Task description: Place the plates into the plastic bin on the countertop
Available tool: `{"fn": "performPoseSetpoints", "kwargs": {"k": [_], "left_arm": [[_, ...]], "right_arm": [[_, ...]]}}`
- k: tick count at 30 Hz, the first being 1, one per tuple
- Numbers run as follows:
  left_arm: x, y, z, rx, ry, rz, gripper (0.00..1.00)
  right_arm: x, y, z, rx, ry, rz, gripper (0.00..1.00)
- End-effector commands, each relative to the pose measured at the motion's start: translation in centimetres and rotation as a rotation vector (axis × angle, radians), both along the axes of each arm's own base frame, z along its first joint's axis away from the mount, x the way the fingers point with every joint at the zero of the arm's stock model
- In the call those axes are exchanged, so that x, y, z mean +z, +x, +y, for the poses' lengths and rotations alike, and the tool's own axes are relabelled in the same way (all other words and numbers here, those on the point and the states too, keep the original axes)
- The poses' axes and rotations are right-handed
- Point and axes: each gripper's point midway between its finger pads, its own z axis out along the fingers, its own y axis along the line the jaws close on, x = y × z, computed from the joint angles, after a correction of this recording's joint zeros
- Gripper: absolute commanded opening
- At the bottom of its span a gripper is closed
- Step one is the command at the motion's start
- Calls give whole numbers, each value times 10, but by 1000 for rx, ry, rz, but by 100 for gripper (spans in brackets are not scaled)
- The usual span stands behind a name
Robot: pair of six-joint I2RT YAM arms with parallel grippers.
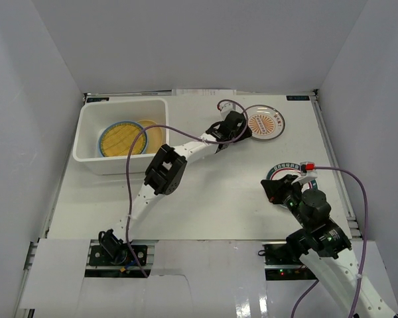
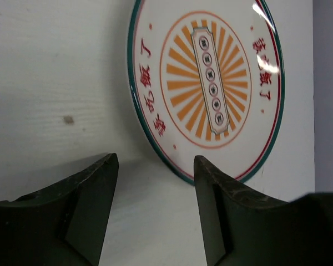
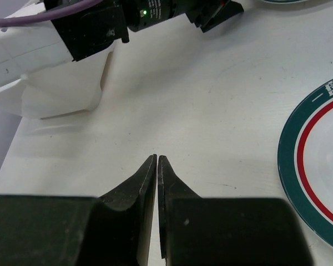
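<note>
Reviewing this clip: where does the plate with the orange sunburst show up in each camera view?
Top external: the orange sunburst plate lies on the table, upper right of centre, beside the left gripper.
Left wrist: the plate fills the upper right, just ahead of the open jaws.
Right wrist: only a sliver of teal rim at the top edge, probably this plate.
Shared landmark: the left gripper, in all three views.

On the countertop (image 1: 219,195) the plastic bin (image 1: 119,164) sits at 10 o'clock. In it a plate (image 1: 119,139) overlaps a second plate (image 1: 157,134) at its 3 o'clock. A third plate (image 1: 265,124) lies at 1 o'clock, and a fourth plate (image 1: 286,168) at 3 o'clock, partly hidden.
</note>
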Motion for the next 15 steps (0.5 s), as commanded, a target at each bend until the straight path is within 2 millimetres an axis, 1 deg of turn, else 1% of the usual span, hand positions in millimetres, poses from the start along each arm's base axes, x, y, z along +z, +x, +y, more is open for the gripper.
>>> {"fn": "performPoseSetpoints", "kwargs": {"k": [1, 2, 3, 4, 6, 7, 9, 10, 12, 13, 15], "left_arm": [[30, 40, 8, 103, -68, -44, 66], [25, 45, 8, 113, -80, -33, 64], [6, 48, 9, 123, -82, -5, 61], [6, 54, 11, 122, -118, 5, 59], [-7, 57, 13, 137, -144, 37, 54], [-16, 60, 16, 140, -143, 47, 50], [-26, 59, 18, 139, -155, 76, 45], [-33, 60, 24, 150, -150, 89, 35], [-33, 61, 26, 149, -163, 82, 23], [-31, 63, 31, 156, -163, 80, 10], [-25, 65, 32, 143, -165, 63, 2]], "right_arm": [[10, -6, -1, 14, 3, -17, 10], [12, -6, -1, 17, 5, -21, 10], [14, -7, -1, 20, 3, -24, 10], [14, -7, -1, 20, 3, -26, 10], [17, -8, -1, 25, 7, -35, 11], [17, -8, -1, 23, 6, -34, 11], [17, -6, -3, 13, -2, -32, 12], [18, -6, -3, 11, -6, -33, 12], [17, -4, -4, 3, -13, -30, 15], [18, -4, -5, 0, -17, -30, 16], [16, -2, -6, -10, -32, -24, 20]]}}
